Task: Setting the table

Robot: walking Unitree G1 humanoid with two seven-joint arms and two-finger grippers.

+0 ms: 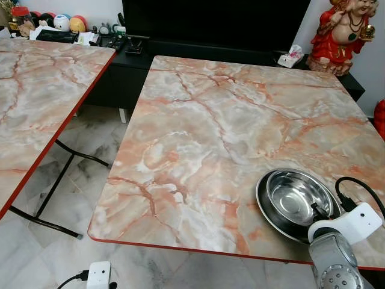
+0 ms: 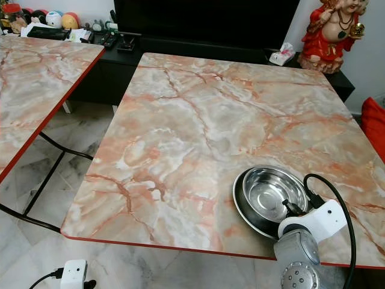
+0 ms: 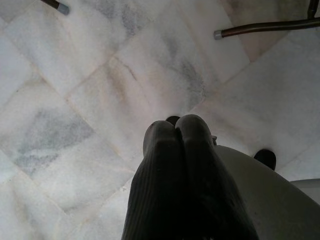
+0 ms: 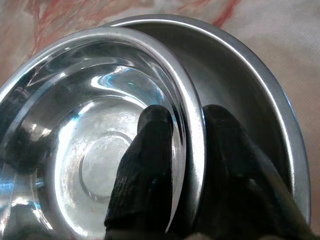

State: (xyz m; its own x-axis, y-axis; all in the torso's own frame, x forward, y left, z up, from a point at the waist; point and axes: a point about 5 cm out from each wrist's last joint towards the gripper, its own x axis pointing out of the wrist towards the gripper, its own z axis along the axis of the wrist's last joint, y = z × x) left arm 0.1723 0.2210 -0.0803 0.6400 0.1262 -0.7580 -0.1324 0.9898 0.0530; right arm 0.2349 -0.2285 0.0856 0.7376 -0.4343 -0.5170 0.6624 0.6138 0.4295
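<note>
Left eye view: marble-patterned table (image 1: 198, 144) with a red edge, the landmark here. Two stacked steel bowls sit on it at the near right corner: an inner bowl (image 1: 298, 198) nested in an outer bowl (image 1: 269, 208). The right arm reaches in from the near edge, and the right gripper (image 1: 317, 212) meets the inner bowl's right rim. A black cable (image 1: 355, 183) loops over the wrist. A second marble table (image 1: 36, 96) stands apart to the left. Beyond the far edge is a dark TV cabinet (image 1: 198, 51), with a red figurine (image 1: 344, 33) at its right end. The left gripper's white wrist camera hangs over the floor below the near edge.

Right eye view: same layout; bowls just inside the table's near edge.

Left wrist view: left gripper (image 3: 176, 131) hangs over the white marble floor (image 3: 75, 90), fingers pressed together, empty. A table leg (image 3: 265, 27) crosses nearby.

Right wrist view: the right gripper's fingers (image 4: 150, 150) straddle the inner bowl's rim, one inside it, one in the gap to the outer bowl, clamped on it.
</note>
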